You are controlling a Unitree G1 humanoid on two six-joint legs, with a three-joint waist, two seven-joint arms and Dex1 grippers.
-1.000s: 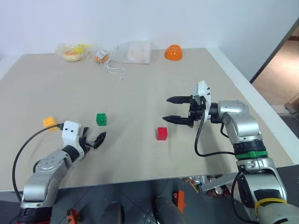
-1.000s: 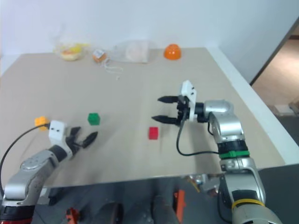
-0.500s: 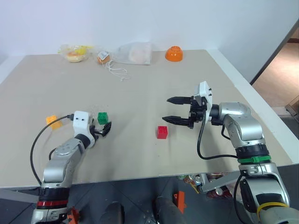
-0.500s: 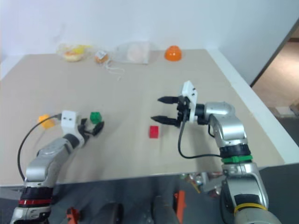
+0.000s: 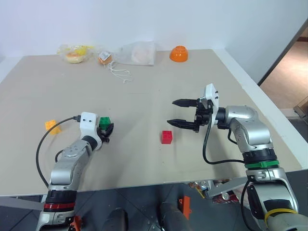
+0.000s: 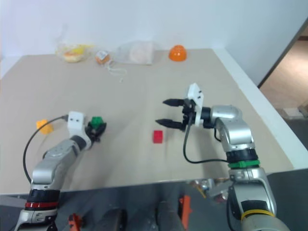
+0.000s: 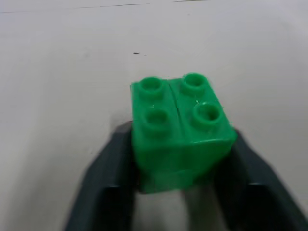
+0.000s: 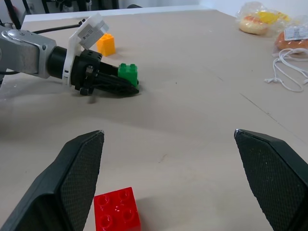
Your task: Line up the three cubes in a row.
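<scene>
Moved: left gripper point(image 5: 106, 129) went forward to green cube point(image 5: 104, 121), fingers now closed on it, cube on table point(image 5: 144, 96) | right gripper point(image 5: 180, 112) wide open, holds nothing, just beyond red cube point(image 5: 167, 137) | yellow-orange cube point(image 5: 51, 126) far left, apart.

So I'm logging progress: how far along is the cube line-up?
Done: nothing is lined up; the three cubes sit apart. In hand: the left pincer is shut on the green cube. Left: the yellow-orange cube and the red cube, below the open right pincer.
</scene>
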